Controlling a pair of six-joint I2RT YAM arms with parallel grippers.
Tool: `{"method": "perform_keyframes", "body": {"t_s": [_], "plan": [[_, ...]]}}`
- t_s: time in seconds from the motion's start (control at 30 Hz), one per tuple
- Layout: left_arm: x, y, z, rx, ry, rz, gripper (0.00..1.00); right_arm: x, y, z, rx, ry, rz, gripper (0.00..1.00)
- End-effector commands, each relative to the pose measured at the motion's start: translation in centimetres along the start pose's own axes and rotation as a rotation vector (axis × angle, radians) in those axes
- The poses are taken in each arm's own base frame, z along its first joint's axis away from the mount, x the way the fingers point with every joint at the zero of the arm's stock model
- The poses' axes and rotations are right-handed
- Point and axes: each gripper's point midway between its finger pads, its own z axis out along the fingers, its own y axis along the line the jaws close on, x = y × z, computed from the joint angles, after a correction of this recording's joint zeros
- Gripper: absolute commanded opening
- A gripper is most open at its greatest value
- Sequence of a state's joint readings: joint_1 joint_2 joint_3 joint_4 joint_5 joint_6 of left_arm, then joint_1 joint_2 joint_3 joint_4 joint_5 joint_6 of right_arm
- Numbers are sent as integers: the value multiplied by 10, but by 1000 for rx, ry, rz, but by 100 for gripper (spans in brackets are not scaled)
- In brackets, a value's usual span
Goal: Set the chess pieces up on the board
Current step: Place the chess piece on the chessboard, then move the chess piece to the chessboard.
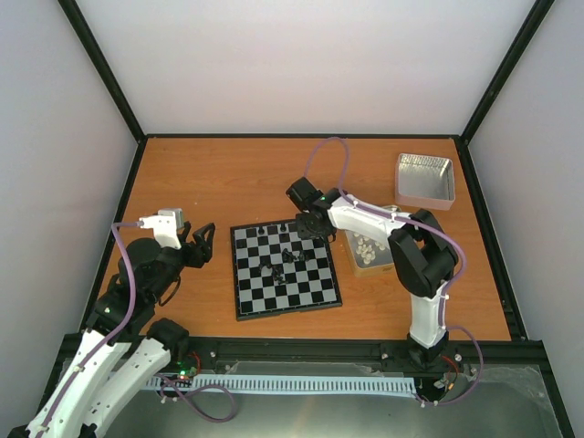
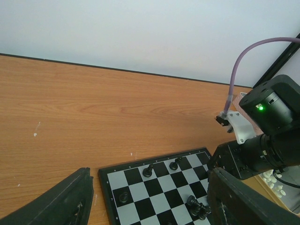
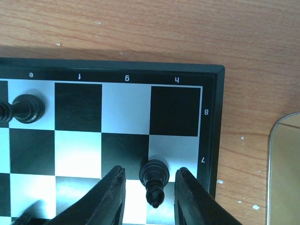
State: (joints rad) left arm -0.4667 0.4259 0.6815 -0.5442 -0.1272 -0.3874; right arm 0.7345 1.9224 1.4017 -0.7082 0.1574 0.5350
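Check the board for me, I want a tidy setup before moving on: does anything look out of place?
Yes. A few black chess pieces huddle near the middle of the board, not in a row like those along its far edge. Whether any has toppled is too small to tell. Nothing looks spilled or damaged.

Bright, even, diffuse light fills all three views, leaving only faint, soft shadows on the orange-brown wooden desk [image 1: 201,173]. The shiny rectangular metal tin [image 1: 424,180] shows a mild sheen and no hard glare. In the left wrist view the wood grain is sharp, while the dark fingers [image 2: 56,206] of the left gripper [image 2: 149,197] are underexposed and soft. In the right wrist view the small black-and-grey checked board [image 3: 126,112] is crisp and its light squares wash out toward white. The right gripper [image 3: 151,187] blurs slightly at the bottom edge.
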Motion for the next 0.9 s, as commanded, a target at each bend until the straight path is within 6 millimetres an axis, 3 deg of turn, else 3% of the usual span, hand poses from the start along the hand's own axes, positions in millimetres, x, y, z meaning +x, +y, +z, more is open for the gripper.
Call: {"method": "perform_keyframes", "body": {"t_s": [0.0, 0.3, 0.5, 0.87], "plan": [[-2, -2, -2, 6, -10, -11, 68, 4, -9, 8, 42, 13, -3, 29], [-3, -1, -2, 7, -12, -10, 68, 0, -8, 6, 43, -7, -8, 6], [-3, -1, -2, 4, -14, -10, 68, -19, 13, 1, -2, -46, -47, 6], [-3, 0, -3, -2, -14, -13, 68, -36, 45, 8, -68, -47, -84, 7]]}}
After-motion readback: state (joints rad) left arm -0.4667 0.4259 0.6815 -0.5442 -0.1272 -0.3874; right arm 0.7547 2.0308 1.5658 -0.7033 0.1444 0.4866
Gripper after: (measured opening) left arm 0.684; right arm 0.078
